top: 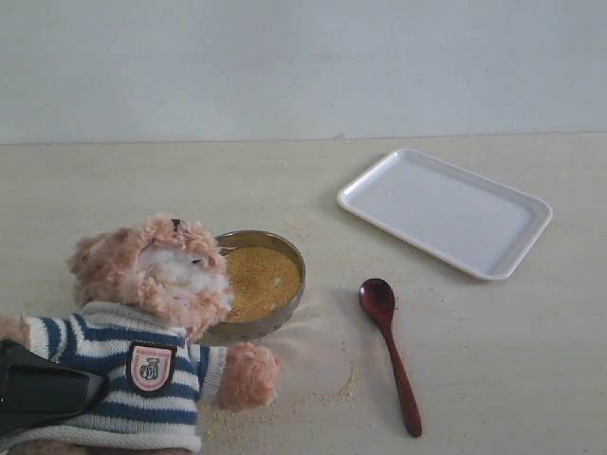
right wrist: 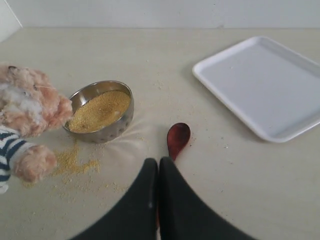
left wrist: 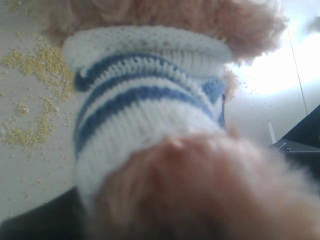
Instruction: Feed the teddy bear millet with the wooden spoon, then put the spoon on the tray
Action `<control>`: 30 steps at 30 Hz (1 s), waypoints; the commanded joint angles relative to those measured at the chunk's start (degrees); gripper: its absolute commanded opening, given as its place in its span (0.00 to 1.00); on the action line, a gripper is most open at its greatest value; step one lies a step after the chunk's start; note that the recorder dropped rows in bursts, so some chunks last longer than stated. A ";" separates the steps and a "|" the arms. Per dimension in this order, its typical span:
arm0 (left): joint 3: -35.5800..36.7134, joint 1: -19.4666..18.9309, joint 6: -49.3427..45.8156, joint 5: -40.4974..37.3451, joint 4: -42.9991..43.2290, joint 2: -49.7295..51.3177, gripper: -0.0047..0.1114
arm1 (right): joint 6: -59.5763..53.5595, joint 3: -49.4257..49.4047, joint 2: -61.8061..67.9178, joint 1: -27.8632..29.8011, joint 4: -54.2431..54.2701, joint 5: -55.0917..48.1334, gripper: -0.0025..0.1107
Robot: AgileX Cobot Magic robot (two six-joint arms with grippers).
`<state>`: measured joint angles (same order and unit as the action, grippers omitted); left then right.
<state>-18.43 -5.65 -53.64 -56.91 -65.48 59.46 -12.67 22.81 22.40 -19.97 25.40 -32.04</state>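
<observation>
left fingers [top: 57, 391]: black, pushed up against the side of the teddy bear's [top: 152, 313] striped sweater. Left wrist view is filled with sweater and fur. They are partly open, and seem to grip the bear.
right fingers [right wrist: 145, 200]: closed flat against each other, holding nothing. Out of the exterior view.
wooden spoon [top: 389, 351]: lies loose on the surface [top: 493, 379], just ahead of the right fingers. Its oval end points away from them and its handle runs under them in the right wrist view.
teddy bear: right at the left fingers, muzzle leaning over the bowl [top: 256, 329] rim, one paw beside the bowl.
millet [top: 258, 281]: heaped in the steel bowl, between the two pairs of fingers. Loose grains lie on the surface around the bear's paw.
tray [top: 446, 210]: white, flat on the surface, beyond the spoon from the right fingers, well apart from the left fingers.
</observation>
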 commanded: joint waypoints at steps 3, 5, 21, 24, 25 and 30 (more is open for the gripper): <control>0.10 -0.07 -0.46 -1.14 -1.53 -0.05 0.08 | 0.33 0.50 0.08 0.01 -2.45 -1.75 0.02; 0.10 -0.07 -0.46 -1.14 -1.53 -0.05 0.08 | 0.33 0.50 0.08 0.01 -3.37 -2.27 0.02; 0.10 -0.07 -0.46 -1.14 -1.53 -0.05 0.08 | 2.23 0.50 0.08 0.01 -5.24 -4.38 0.02; 0.10 -0.07 -0.46 -1.14 -1.53 -0.05 0.08 | 2.23 0.50 0.08 0.01 -5.59 -5.50 0.02; 0.10 -0.07 -0.46 -1.14 -1.53 -0.05 0.08 | 2.23 0.50 0.08 0.01 -5.79 -5.91 0.02; 0.10 -0.07 -0.46 -1.14 -1.53 -0.05 0.08 | 2.23 0.50 0.08 0.01 -6.06 -6.75 0.05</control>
<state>-18.43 -5.65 -53.64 -56.91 -65.48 59.46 -10.33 22.81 22.40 -19.97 19.97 -38.50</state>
